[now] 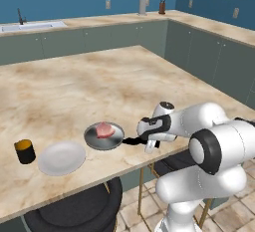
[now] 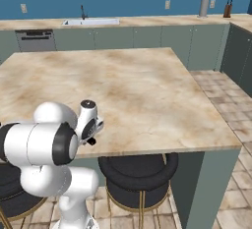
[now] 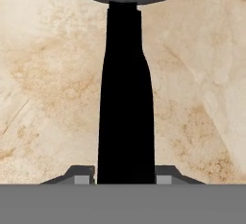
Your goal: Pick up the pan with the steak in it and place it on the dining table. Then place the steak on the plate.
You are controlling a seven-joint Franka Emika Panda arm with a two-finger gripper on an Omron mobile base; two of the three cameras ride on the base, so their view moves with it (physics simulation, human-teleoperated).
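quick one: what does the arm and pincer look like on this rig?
Glossy white rounded arm links with dark bands at the joints. White hand housing with black panels; the pincer ends in two small dark grey fingertips. No cables or markings visible.

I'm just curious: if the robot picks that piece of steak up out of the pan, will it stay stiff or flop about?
The steak looks like a thin raw slab, so it would probably sag at the edges. Its wet-looking surface may be slippery. It lies flat in the pan, so rolling seems unlikely.
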